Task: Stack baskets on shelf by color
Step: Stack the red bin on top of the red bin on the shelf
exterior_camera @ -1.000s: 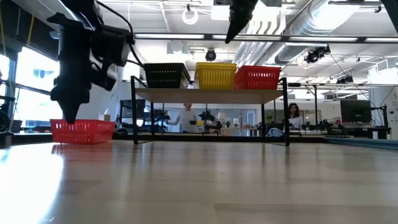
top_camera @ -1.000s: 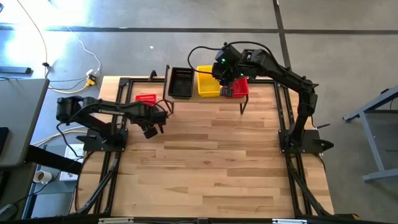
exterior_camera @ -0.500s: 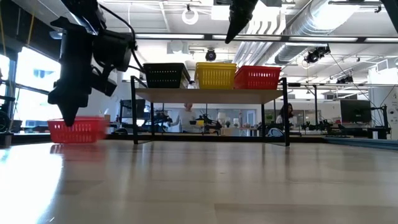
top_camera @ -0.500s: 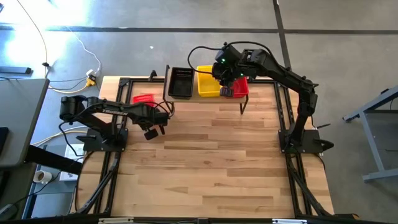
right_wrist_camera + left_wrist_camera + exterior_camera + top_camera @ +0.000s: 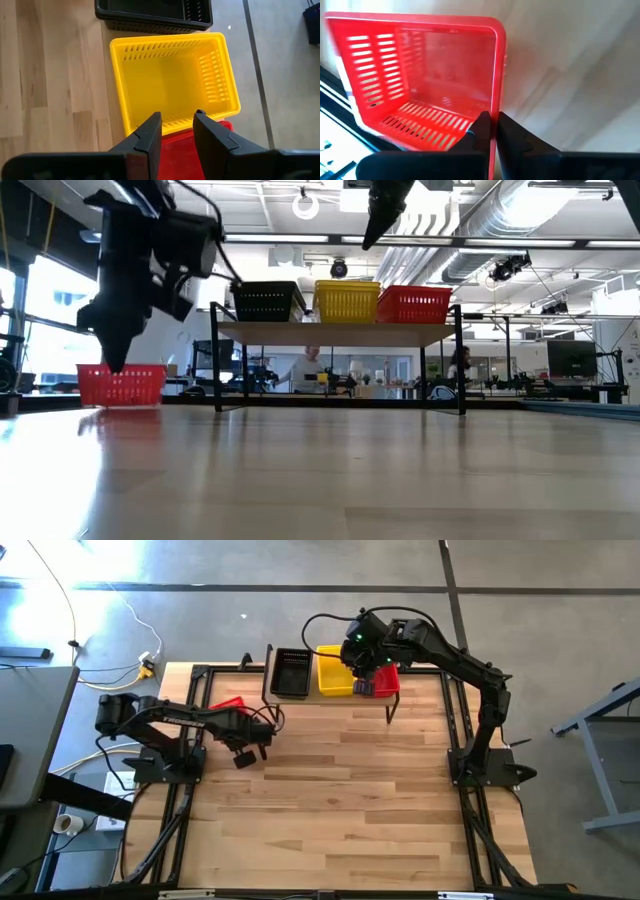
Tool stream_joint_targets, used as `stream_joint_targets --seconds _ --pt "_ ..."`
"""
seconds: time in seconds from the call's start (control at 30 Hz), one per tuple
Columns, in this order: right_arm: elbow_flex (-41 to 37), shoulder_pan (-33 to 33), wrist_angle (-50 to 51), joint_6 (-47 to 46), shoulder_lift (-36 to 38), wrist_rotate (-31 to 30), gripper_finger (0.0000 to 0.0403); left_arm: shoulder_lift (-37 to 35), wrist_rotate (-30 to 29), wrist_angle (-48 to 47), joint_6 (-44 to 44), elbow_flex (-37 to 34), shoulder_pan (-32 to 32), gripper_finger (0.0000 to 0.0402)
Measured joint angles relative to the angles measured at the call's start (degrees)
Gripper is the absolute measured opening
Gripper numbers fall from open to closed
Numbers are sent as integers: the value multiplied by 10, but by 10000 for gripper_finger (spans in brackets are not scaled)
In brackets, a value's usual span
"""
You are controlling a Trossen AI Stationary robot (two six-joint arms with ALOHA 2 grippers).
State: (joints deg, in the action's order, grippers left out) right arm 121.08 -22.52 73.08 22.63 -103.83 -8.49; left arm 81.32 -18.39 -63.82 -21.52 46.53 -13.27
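A red basket (image 5: 420, 85) sits on the table near its far left corner, also seen in the high view (image 5: 226, 702) and low view (image 5: 122, 385). My left gripper (image 5: 492, 127) is shut on one of its walls, coming down from above (image 5: 112, 362). The shelf (image 5: 340, 333) stands at the table's far edge on thin black legs. It carries black (image 5: 266, 302), yellow (image 5: 347, 300) and red (image 5: 412, 304) baskets side by side. My right gripper (image 5: 177, 125) hangs open above where the shelf's yellow and red baskets meet, touching nothing. My left gripper pinches one side wall of the red basket at its top rim (image 5: 494, 107), one finger inside the basket and one outside. The fingers come steeply from above, pointing down. In the low view the basket's underside (image 5: 122, 404) is level with the tabletop.
The wooden tabletop (image 5: 340, 800) stretches bare toward the near edge. The black frame rails (image 5: 195, 680) run beside the red basket at the far left. The shelf's legs (image 5: 217, 370) stand just right of it in the low view. People show in the room beyond.
My left gripper has shut on the red basket's wall. The basket has turned a little on the table and shows narrower in the low view. My right gripper has kept still.
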Motion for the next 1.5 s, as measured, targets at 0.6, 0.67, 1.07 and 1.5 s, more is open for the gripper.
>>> stream_joint_targets --seconds 0.6,0.67,1.07,1.5 --pt "0 37 30 -180 0 33 99 0 2 -187 -127 244 227 1" --pt "0 48 30 -209 0 58 99 0 2 -187 -132 267 258 1" --pt "0 155 30 -388 0 126 99 3 -63 -121 -138 339 383 1" --pt "-1 284 12 -518 0 88 99 80 -84 -103 -43 353 395 1"
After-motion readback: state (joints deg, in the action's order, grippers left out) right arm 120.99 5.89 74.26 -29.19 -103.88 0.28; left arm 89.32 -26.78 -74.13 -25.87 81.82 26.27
